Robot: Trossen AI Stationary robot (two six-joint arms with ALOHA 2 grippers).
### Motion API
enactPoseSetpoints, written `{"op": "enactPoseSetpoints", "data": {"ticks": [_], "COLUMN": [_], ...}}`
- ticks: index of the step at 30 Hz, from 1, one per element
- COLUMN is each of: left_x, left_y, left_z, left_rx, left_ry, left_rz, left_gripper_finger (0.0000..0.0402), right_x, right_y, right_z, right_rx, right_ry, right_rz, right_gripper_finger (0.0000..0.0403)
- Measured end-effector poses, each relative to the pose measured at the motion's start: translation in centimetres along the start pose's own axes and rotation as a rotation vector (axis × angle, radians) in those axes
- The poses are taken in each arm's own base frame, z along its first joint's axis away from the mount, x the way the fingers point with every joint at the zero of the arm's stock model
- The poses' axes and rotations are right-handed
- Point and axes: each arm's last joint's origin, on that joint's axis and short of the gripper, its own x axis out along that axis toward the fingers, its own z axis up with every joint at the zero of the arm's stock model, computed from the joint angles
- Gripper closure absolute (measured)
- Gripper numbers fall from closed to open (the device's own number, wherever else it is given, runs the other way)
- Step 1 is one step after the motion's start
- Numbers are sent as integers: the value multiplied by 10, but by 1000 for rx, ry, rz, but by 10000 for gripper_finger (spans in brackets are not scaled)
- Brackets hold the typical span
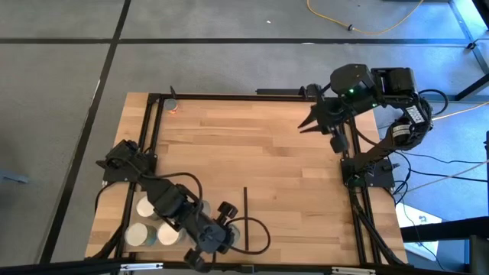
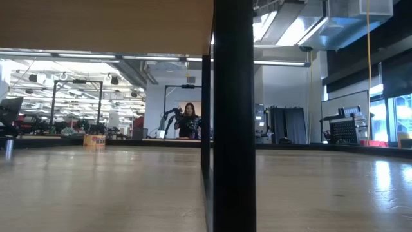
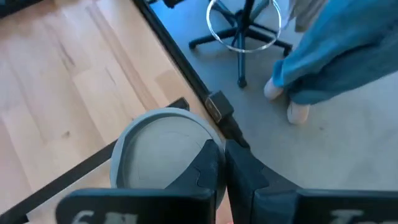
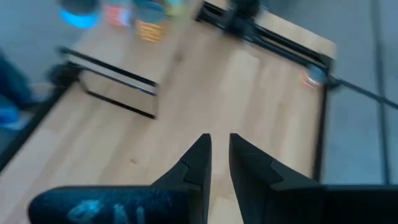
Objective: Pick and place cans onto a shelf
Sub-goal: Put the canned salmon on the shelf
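Several cans with cream-white tops (image 1: 145,206) (image 1: 138,234) (image 1: 169,235) stand upright on the pale-wood shelf (image 1: 229,198) at the table's near left; a thin black strip (image 1: 246,208) edges it. My left gripper (image 1: 196,260) is over the shelf's near edge, shut. In the left wrist view its fingers (image 3: 225,163) are close beside one cream-topped can (image 3: 158,148), which stands by the black strip (image 3: 74,175). My right gripper (image 1: 307,121) hangs above the table's far right, slightly open (image 4: 218,146) and empty. In the low view the shelf's underside (image 2: 103,26) fills the top left. My left gripper has its shut fingers beside the cream-topped can's rim (image 3: 208,144), coming slanting from above toward the table's near edge. One finger covers that spot, so I cannot tell whether it touches the can. The can stands upright on the shelf.
A black metal frame (image 1: 157,122) runs around the table. A black post (image 2: 233,116) stands in front of the low camera. A small orange-red thing (image 1: 174,107) lies at the far left corner. A chair base (image 3: 242,31) and a person's legs (image 3: 336,56) are beyond the near edge.
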Motion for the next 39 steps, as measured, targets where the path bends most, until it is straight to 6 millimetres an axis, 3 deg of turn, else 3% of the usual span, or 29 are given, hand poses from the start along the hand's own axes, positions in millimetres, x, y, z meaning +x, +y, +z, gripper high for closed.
{"op": "enactPoseSetpoints", "data": {"ticks": [11,17,32,39], "left_x": [1,18,67,68], "left_y": [10,1,-18,-17], "left_z": [0,-2,-14,-15], "left_rx": [-182,-266,-252,-246], "left_ry": [-13,6,129,135], "left_rz": [140,158,178,207], "left_gripper_finger": [396,396,396,392], "right_x": [-1,-1,-1,-1], "right_y": [6,7,7,7], "right_z": [3,3,3,3], "right_rx": [-67,-70,-71,-70], "right_ry": [-114,-119,-119,-119], "right_rz": [222,231,231,231], "right_gripper_finger": [344,344,344,344]}}
